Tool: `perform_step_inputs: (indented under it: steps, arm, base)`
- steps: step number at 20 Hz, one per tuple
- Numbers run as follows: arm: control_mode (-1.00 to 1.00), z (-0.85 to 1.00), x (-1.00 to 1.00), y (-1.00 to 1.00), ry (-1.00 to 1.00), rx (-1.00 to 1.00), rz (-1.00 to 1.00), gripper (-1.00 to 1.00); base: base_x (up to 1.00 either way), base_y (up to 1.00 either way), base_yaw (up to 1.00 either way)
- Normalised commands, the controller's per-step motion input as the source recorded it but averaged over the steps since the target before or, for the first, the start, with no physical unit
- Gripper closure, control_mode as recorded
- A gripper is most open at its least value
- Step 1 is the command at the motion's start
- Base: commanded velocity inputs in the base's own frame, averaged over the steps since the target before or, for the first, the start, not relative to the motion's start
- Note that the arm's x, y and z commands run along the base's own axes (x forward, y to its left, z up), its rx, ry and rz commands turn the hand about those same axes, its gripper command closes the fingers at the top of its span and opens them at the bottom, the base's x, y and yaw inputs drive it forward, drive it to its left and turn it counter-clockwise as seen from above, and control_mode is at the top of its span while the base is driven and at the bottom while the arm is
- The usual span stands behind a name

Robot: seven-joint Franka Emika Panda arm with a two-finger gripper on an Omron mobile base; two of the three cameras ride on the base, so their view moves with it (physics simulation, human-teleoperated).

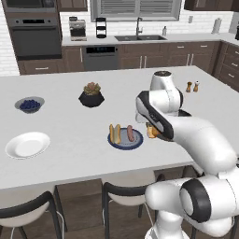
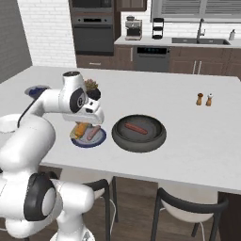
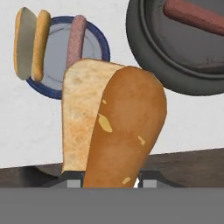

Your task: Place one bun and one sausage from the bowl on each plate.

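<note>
- You are carrying a bun (image 3: pixel 113 131), the fingers clenched on it.
- Beyond the fingertips are lying the blue-rimmed plate (image 3: pixel 98 39), already served, and the bowl (image 3: pixel 144 57) with one sausage (image 3: pixel 197 17).
- Keep gripping firmly while travelling to the white plate (image 1: pixel 27 144).

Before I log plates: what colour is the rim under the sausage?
Dark blue rim, best in hand view.
</note>
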Motion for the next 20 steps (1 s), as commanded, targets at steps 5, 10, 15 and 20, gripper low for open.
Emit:
perform_step_inputs:
  steps: [5, 10, 15, 20]
  arm:
    - [-1.0, -0.24, -0.69, 0.01, 0.0, 0.03, 0.18, 1.0]
    - [-1.0, -0.06, -0.09, 0.0, 0.0, 0.0, 0.03, 1.0]
    - [-1.0, 0.0, 0.0, 0.17, 0.0, 0.0, 0.0, 1.0]
    - [1.0, 0.0, -0.04, 0.18, 0.0, 0.0, 0.04, 1.0]
  base:
    - [0.0, 0.0, 0.0]
    - [0.0, 0.0, 0.0]
    - [0.0, 0.0, 0.0]
    - [0.0, 0.6, 0.0]
